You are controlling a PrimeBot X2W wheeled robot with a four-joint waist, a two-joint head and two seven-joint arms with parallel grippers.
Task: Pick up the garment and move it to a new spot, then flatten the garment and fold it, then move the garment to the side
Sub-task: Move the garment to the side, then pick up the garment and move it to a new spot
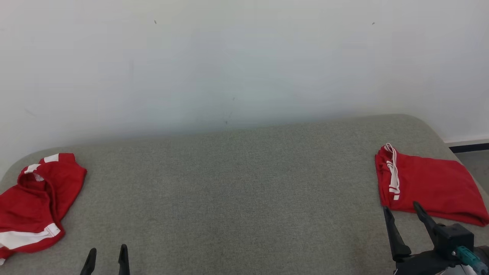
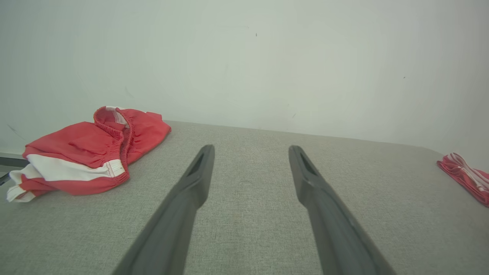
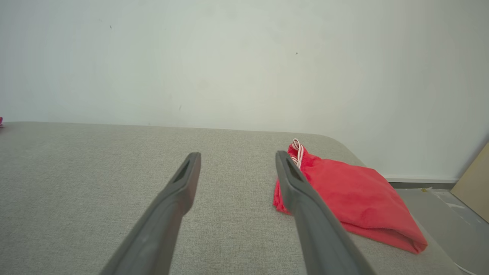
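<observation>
A crumpled red garment (image 1: 34, 206) with white bands lies at the table's far left; the left wrist view shows this crumpled garment (image 2: 88, 152) with its elastic waistband up. A folded red garment (image 1: 431, 183) with white trim lies flat at the far right, and this folded garment (image 3: 351, 194) sits just right of my right fingers in the right wrist view. My left gripper (image 1: 107, 249) is open near the front edge, right of the crumpled piece and holding nothing. My right gripper (image 1: 401, 206) is open just in front of the folded piece's near left corner, also holding nothing.
The grey fabric-covered table (image 1: 229, 191) stretches between the two garments, backed by a white wall (image 1: 244, 57). Its right end is rounded, with floor (image 1: 475, 162) beyond it. A tan board (image 3: 475, 183) leans at the far right.
</observation>
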